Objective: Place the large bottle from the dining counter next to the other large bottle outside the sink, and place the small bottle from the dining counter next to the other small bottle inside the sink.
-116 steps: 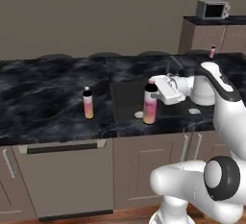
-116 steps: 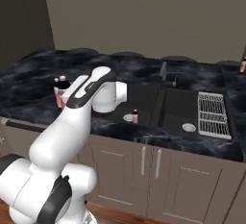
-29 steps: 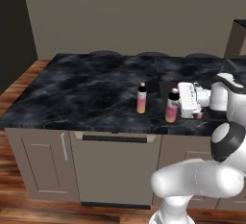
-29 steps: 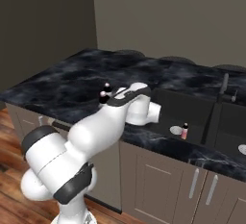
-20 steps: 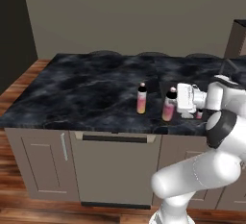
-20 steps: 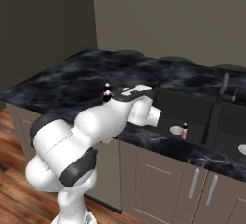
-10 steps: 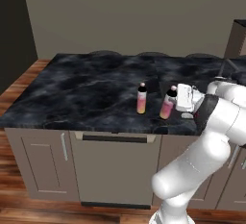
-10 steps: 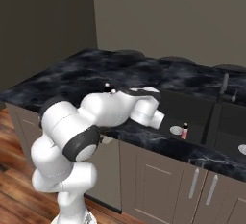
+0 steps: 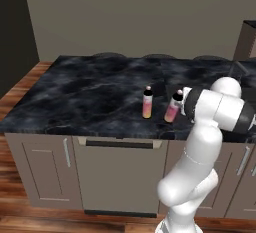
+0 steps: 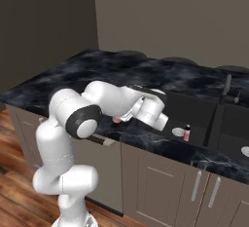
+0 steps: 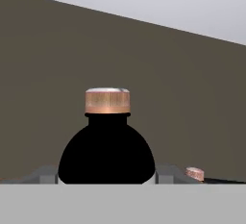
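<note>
My gripper is shut on the large bottle, a pink one with a dark shoulder and a copper cap, which leans a little just over the black marble counter. The other large bottle stands upright a short way to its left, apart from it. In the hand view the held bottle's dark shoulder and cap sit close up in the middle, with the other bottle's cap low at the right. A small bottle stands inside the sink. From the right base my arm hides most of the held bottle.
A thin dark faucet rises behind the sink. Round stool tops line the counter's far edge before a plain wall. The counter's left half is bare marble, its front edge close below the bottles. Beige cabinet fronts run beneath.
The held bottle has moved slightly left toward the standing bottle and now leans. My arm's elbow has swung round and higher. The standing bottle has not moved.
</note>
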Controlling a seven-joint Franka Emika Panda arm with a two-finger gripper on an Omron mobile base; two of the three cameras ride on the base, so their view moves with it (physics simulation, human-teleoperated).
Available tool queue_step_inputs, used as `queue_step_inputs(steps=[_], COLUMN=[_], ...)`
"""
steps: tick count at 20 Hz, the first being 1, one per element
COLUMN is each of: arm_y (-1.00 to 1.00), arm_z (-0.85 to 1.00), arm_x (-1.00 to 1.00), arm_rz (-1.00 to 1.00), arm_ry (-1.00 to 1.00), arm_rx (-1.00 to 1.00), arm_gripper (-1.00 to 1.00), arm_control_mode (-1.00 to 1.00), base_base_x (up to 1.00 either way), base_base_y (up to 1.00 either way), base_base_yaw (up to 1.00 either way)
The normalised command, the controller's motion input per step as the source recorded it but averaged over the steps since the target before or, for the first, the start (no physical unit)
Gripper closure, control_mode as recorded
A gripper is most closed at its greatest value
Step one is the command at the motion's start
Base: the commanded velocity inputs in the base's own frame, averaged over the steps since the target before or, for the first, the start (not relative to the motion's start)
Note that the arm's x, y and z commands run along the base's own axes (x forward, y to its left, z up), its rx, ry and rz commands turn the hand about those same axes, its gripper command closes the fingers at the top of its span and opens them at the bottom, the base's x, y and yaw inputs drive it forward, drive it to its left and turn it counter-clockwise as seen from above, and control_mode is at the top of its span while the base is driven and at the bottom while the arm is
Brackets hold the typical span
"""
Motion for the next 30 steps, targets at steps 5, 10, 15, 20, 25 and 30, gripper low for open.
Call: queue_step_inputs(steps=[5, 10, 15, 20, 25, 30], arm_y=[0.0, 0.0, 0.0, 0.04, 0.02, 0.0], arm_z=[-0.13, -0.07, -0.01, -0.01, -0.01, -0.04], arm_x=[0.24, 0.23, 0.27, 0.25, 0.21, 0.21], arm_rz=[0.0, 0.0, -0.01, -0.04, -0.05, -0.03], arm_ry=[-0.01, 0.0, 0.04, 0.06, 0.08, 0.06], arm_rx=[0.0, 0.0, 0.0, -0.02, -0.03, -0.02], arm_gripper=[1.0, 1.0, 1.0, 1.0, 1.0, 1.0], arm_control_mode=[-1.0, -1.0, -1.0, -1.0, -1.0, -1.0], base_base_x=[0.0, 0.0, 0.0, 0.0, 0.0, 0.0], base_base_y=[0.0, 0.0, 0.0, 0.0, 0.0, 0.0], base_base_yaw=[0.0, 0.0, 0.0, 0.0, 0.0, 0.0])
